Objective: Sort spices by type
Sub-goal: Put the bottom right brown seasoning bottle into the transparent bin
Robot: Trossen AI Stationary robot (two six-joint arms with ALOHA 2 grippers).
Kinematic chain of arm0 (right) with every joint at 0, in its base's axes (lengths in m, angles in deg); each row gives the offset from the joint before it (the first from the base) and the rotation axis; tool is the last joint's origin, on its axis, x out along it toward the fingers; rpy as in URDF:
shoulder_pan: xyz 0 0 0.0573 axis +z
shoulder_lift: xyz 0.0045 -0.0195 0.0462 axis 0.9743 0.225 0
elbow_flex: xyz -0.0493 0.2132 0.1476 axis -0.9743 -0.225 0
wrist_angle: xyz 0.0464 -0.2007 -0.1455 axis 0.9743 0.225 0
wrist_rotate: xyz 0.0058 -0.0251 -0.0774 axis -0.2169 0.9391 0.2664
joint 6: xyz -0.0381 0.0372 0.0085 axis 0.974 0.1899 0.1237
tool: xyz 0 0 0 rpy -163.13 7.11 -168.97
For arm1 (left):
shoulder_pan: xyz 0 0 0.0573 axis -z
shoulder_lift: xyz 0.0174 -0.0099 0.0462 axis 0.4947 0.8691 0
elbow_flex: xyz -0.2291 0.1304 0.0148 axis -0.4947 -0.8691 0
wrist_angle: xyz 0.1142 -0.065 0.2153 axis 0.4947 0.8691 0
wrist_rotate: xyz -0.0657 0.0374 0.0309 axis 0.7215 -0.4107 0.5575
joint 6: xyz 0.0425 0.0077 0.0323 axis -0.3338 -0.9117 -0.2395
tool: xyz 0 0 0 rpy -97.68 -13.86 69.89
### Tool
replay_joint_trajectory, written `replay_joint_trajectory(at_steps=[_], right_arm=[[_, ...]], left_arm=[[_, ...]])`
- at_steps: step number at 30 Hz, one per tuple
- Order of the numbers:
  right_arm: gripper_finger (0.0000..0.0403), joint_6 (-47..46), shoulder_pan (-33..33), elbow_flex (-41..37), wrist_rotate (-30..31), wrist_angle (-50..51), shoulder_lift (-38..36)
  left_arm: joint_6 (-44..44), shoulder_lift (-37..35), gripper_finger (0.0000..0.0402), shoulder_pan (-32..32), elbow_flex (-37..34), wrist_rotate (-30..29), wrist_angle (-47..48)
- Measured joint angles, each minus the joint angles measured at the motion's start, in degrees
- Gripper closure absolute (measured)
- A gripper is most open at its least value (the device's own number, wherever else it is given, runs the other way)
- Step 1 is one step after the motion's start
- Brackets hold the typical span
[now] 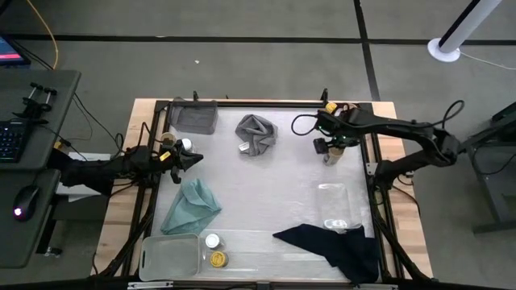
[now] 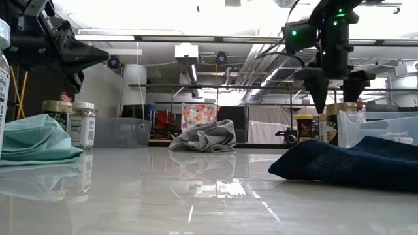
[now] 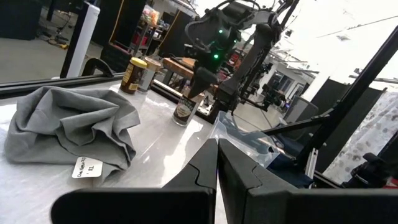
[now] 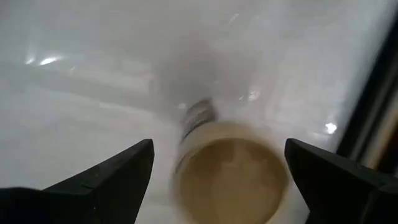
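Your right gripper (image 4: 214,165) hangs with its two dark fingers spread wide, one on each side of a small cylindrical jar with a tan-brown top (image 4: 227,171), which stands upright on the white surface (image 1: 266,193) directly below it. In the high view that right gripper (image 1: 332,145) sits in the upper right of the frame, over the same jar (image 1: 331,155) near the right rail. In the low view its fingers point down at the upper right, above the jars standing there.

Your left gripper (image 1: 192,159) is at the left of the high view, its fingers closed together to a point with nothing between them; in the left wrist view they meet at the bottom centre (image 3: 217,168). Just behind it, at the left edge, stand a tan-topped jar (image 1: 167,140) and a white-capped jar (image 1: 185,144).

At the lower left of the high view a white-capped jar (image 1: 212,241) and a yellow-capped jar (image 1: 218,258) sit beside a clear rectangular tray (image 1: 149,259).

A crumpled grey cloth (image 1: 255,134) lies at upper centre, a teal cloth (image 1: 190,206) at left of centre, and a navy cloth (image 1: 334,246) at lower right. A grey rectangular tray (image 1: 193,118) sits at upper left.
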Motion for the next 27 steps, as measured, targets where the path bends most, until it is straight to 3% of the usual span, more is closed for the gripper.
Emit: replay_joint_trajectory(at_steps=[6,23,27], right_arm=[[0.0043,1.25,0.92,-0.14,-1.66,5.06,0.03],[0.0043,6.98,1.27,-0.72,0.76,1.66,0.13],[0.0062,8.41,1.11,-0.72,0.52,1.77,0.13]], left_arm=[[-0.02,0.0,0.0401,0.01,-0.01,0.0,0.0],[0.01,0.0,0.0401,0.0,0.0,0.0,0.0],[-0.01,0.0,0.0401,-0.01,0.0,0.0,0.01]])
